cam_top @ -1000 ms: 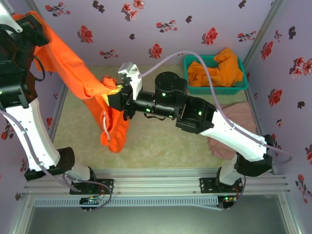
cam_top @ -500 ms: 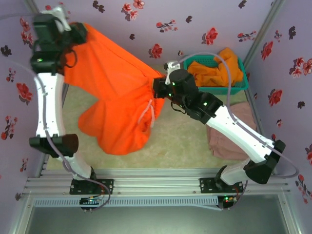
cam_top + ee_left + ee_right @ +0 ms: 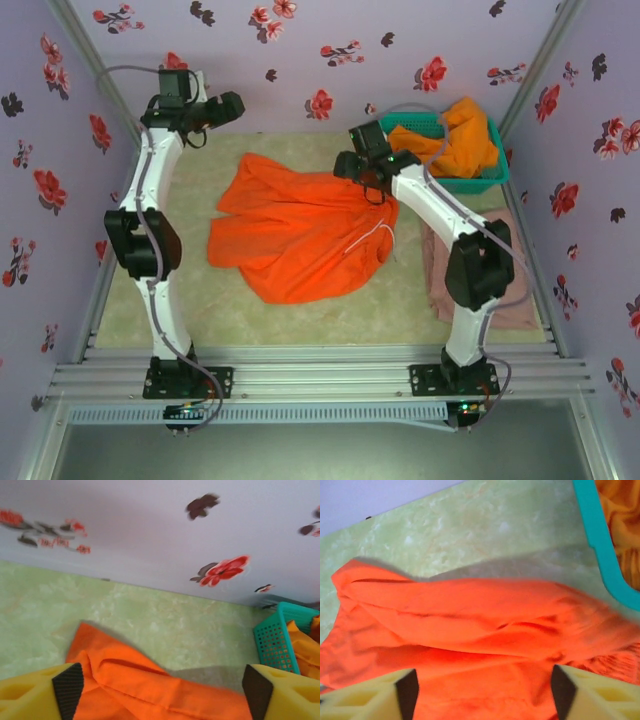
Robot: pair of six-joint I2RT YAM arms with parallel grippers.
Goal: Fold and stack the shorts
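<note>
Your left gripper has its fingers spread wide and holds nothing, near the table's far left corner. The flat orange shorts lie in the middle of the table. Your right gripper is spread wide too, empty, well above them. Other orange shorts sit in the basket in the far right corner. Pink shorts lie along the right edge.

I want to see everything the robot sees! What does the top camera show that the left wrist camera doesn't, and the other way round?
Top camera's extras: the whole orange shorts spread out, their white drawstring, the pink shorts at the right, plus the left arm and right arm. Left wrist camera's extras: a close look at the left gripper, its yellow fingers wide open above the shorts' far edge. Both: the orange shorts, the teal basket holding orange cloth, and the flowery wall.
</note>
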